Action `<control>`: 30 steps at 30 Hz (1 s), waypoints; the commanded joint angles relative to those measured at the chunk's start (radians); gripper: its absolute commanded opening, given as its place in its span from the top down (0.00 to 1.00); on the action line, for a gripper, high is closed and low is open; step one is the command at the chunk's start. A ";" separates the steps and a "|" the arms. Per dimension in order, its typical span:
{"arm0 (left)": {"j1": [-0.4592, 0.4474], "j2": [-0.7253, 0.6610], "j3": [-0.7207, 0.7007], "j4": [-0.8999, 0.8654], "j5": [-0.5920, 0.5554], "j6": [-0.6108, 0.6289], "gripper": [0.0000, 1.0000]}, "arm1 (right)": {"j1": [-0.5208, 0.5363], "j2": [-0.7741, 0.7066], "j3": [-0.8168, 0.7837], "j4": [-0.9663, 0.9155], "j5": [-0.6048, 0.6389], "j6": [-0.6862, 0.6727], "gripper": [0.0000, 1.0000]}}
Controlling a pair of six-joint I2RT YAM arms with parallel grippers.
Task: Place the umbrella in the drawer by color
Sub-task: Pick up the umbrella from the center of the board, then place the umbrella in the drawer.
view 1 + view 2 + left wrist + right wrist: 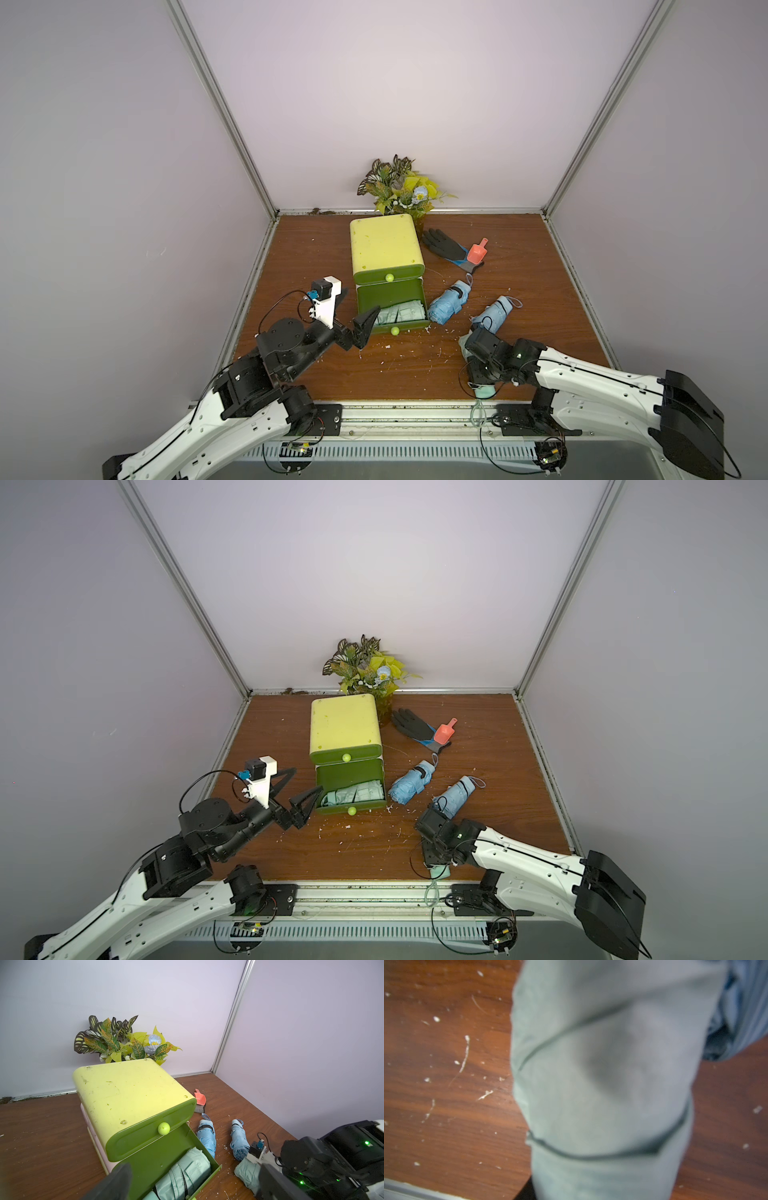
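Note:
A yellow-topped cabinet (384, 245) stands mid-table. Its upper green drawer (388, 274) is shut. The lower green drawer (390, 297) is pulled out and holds a pale green umbrella (401, 318) (187, 1169). Two blue folded umbrellas (446, 305) (496, 313) lie on the table right of the drawer. Another pale green umbrella (602, 1084) (248, 1172) lies near the front right. My right gripper (482, 353) sits down over it, shut on it. One dark finger (527, 1190) presses its side; the other is hidden. My left gripper (355, 311) (195, 1184) is open at the drawer's front left corner, holding nothing.
An artificial plant (399, 187) stands behind the cabinet. A black glove (442, 245) with an orange scoop (478, 251) on it lies at the back right. White crumbs are scattered on the wooden table (316, 266). Walls close three sides.

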 commanded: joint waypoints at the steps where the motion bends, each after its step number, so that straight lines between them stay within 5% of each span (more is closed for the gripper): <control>1: 0.011 -0.003 -0.009 -0.008 -0.002 0.005 0.02 | 0.001 -0.010 0.004 0.015 0.091 -0.030 0.60; 6: 0.010 0.004 -0.012 0.017 -0.004 0.012 0.02 | 0.001 -0.122 0.024 0.215 0.064 -0.129 0.61; 9: 0.010 0.027 0.004 0.033 0.002 0.020 0.02 | 0.001 -0.133 0.087 0.369 0.044 -0.320 0.62; 17: 0.011 0.166 0.086 0.086 0.223 0.055 0.02 | 0.002 -0.078 0.174 0.873 -0.317 -0.696 0.62; 23: 0.011 0.233 0.077 0.237 0.417 0.039 0.01 | 0.000 -0.051 0.133 1.206 -0.475 -0.689 0.62; 30: 0.010 0.241 0.019 0.380 0.442 0.013 0.03 | -0.001 -0.029 0.081 1.443 -0.612 -0.594 0.61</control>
